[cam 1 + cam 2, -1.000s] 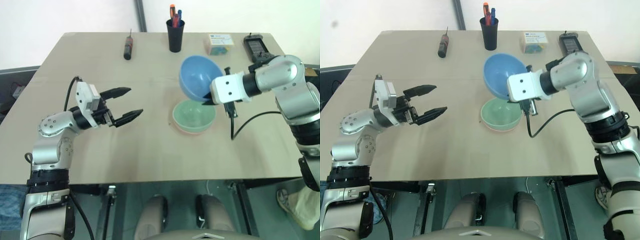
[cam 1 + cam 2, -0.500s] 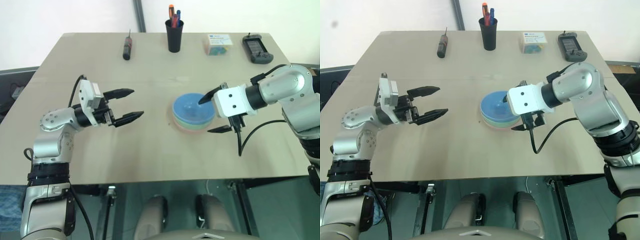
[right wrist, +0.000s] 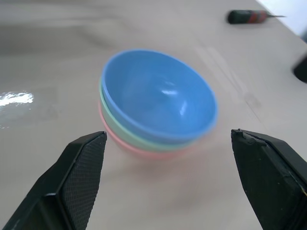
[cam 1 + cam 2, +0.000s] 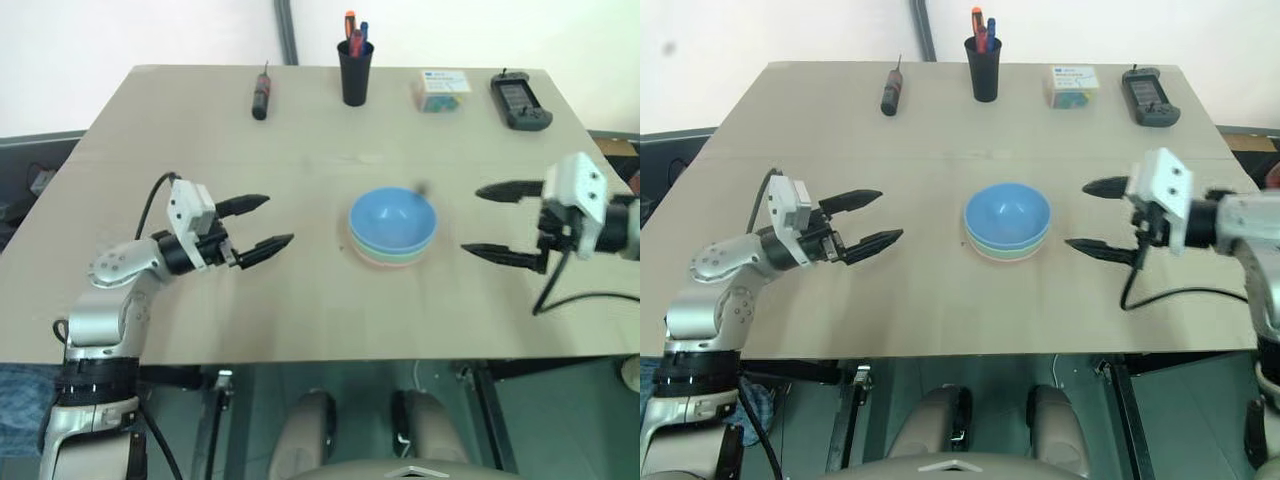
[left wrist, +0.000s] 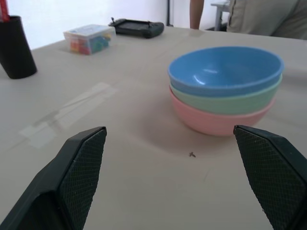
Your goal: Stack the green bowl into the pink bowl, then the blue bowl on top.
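Three bowls stand nested in the middle of the table. The blue bowl [image 4: 392, 216] is on top, the green bowl [image 5: 225, 100] sits under it, and the pink bowl [image 5: 218, 121] is at the bottom on the tabletop. My right gripper [image 4: 492, 222] hovers to the right of the stack, open and empty, clear of the bowls. On the left, my left gripper [image 4: 264, 222] is open and empty too, pointing toward the stack from a distance.
Along the far edge lie a screwdriver [image 4: 261, 99], a black pen cup [image 4: 354, 70], a small box of coloured bits [image 4: 443, 89] and a black handheld device [image 4: 519, 99]. A person [image 5: 249, 17] stands beyond the table.
The blue bowl went from held tilted above the green bowl to resting in the stack. My right gripper opened, let it go and drew away to the right. The left hand sank slightly.
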{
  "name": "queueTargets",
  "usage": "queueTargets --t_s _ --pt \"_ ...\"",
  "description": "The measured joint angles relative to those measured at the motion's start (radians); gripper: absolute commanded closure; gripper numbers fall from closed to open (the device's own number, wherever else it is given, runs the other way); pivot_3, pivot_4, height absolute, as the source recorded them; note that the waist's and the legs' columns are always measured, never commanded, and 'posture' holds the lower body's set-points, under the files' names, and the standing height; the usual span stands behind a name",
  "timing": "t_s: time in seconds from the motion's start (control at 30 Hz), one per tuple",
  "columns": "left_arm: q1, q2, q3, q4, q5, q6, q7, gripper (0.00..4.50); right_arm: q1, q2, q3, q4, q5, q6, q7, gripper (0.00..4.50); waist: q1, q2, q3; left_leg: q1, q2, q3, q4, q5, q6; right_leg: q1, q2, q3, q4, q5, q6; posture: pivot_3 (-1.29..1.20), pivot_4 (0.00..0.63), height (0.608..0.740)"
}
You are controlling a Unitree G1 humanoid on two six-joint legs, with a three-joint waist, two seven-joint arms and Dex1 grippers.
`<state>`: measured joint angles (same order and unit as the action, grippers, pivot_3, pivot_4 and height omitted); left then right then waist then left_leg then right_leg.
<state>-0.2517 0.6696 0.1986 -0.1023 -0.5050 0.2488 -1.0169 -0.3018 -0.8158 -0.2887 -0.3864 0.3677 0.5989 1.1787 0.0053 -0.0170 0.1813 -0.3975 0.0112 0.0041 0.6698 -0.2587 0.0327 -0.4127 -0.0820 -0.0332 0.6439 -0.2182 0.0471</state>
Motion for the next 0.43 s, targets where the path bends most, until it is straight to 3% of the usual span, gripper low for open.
queueTargets --t_s 0.13,0.43 --pt "0.054 -0.029 0.001 -0.051 0.001 0.011 0.071 0.00 0.166 0.043 -0.076 0.057 0.065 -0.011 -0.010 0.11 0.005 0.000 0.000 0.000 0.000 0.001 0.001 0.000 0.000 0.000 0.000 0.002 0.000 0.000 0.000 0.00 0.150 0.740" --pt "0.089 -0.054 0.001 -0.066 0.014 -0.018 0.129 0.00 0.275 0.070 -0.157 0.248 0.125 -0.220 0.038 0.11 0.005 0.000 0.000 0.002 -0.001 0.002 0.002 0.000 0.000 0.001 0.002 0.003 0.001 0.000 0.000 0.00 0.150 0.740"
